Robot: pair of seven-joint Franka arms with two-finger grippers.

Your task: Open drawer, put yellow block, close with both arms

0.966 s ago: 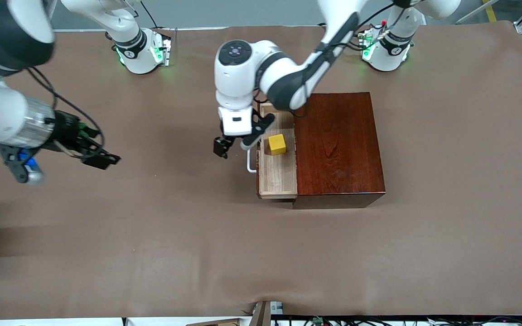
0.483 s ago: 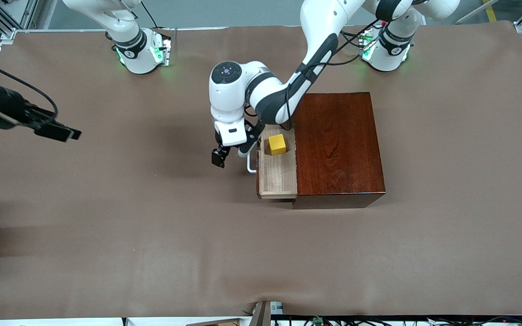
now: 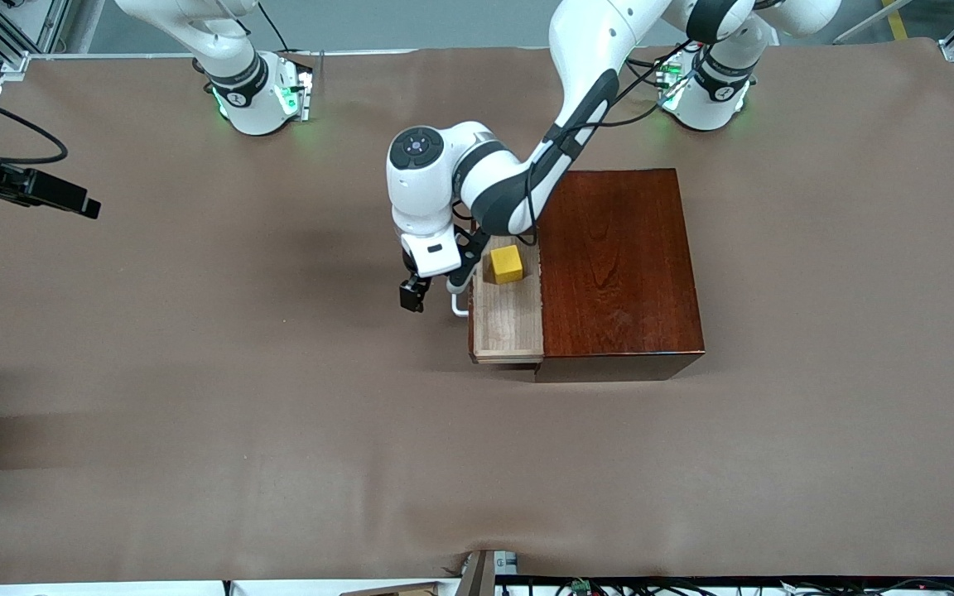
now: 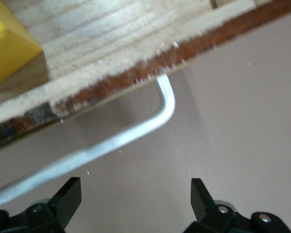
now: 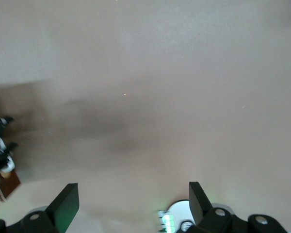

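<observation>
**Left claw at the handle, drawer waiting to be shut**

The drawer [image 3: 507,319] stands pulled out of the box [image 3: 619,269] toward the right arm's end of the surface [image 3: 278,430], and the block [image 3: 506,264] already sits inside it, in the part farther from the front camera. What seems left is the closing push, back toward the box. The handle [image 3: 459,305] runs along the drawer's front, its long axis from near the front camera to far from it. The left claw [image 3: 434,291] hangs wide open just at this handle; in the left wrist view the bar [image 4: 111,145] crosses slantwise ahead of the fingers [image 4: 68,196], not yet between them. The left arm is plainly the nearer one. The right claw [image 5: 131,204], wide open and empty, waits well apart, over bare surface at its own end.
</observation>
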